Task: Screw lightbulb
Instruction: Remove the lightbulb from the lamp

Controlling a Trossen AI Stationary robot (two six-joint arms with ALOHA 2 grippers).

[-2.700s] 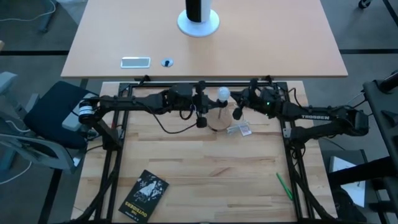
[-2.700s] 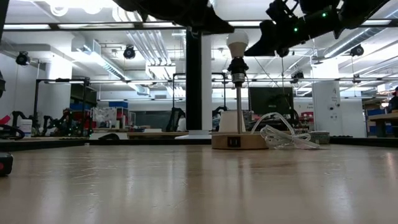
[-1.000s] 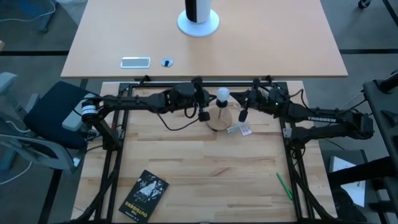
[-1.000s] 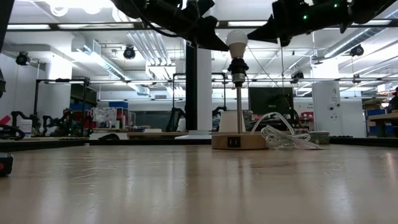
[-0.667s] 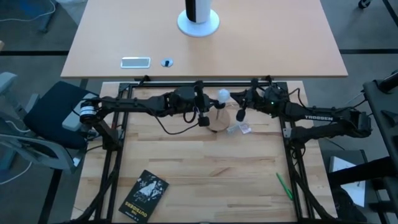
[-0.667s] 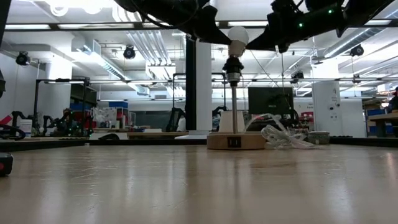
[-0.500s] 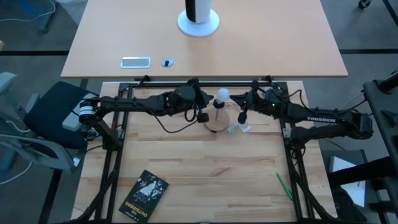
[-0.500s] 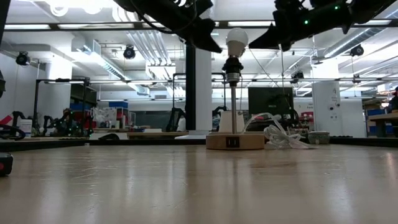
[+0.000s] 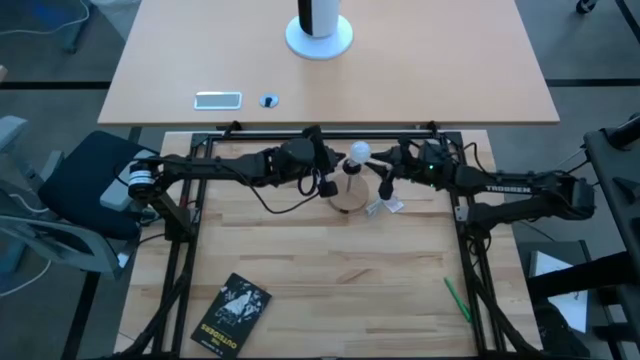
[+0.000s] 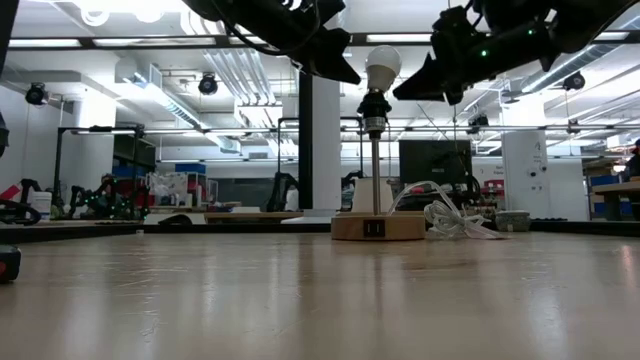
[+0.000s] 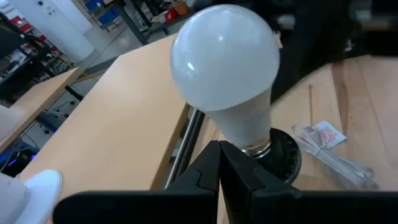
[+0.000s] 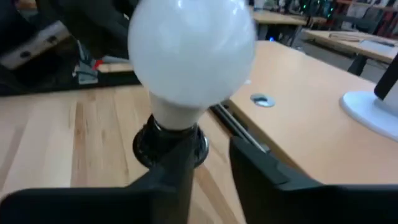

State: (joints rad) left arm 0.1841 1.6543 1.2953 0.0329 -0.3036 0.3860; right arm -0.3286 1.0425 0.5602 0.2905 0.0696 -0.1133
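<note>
"TROSSEN" is read on the right arm (image 9: 505,187). The bulb (image 10: 381,65) is seated in a socket atop a stand (image 10: 377,226) on the wooden table (image 9: 330,270). The left gripper (image 11: 219,163) is pressed together beside it; the right gripper (image 12: 211,155) is spread.

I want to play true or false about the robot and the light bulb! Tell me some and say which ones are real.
1. The lightbulb sits on top of the lamp stand. True.
2. The lightbulb is lying on the table. False: it is up in the socket.
3. The left end effector is shut. True.
4. A black book lies near the front of the table. True.
5. The right end effector is shut tight. False: its fingers stand apart, just below the bulb.
</note>
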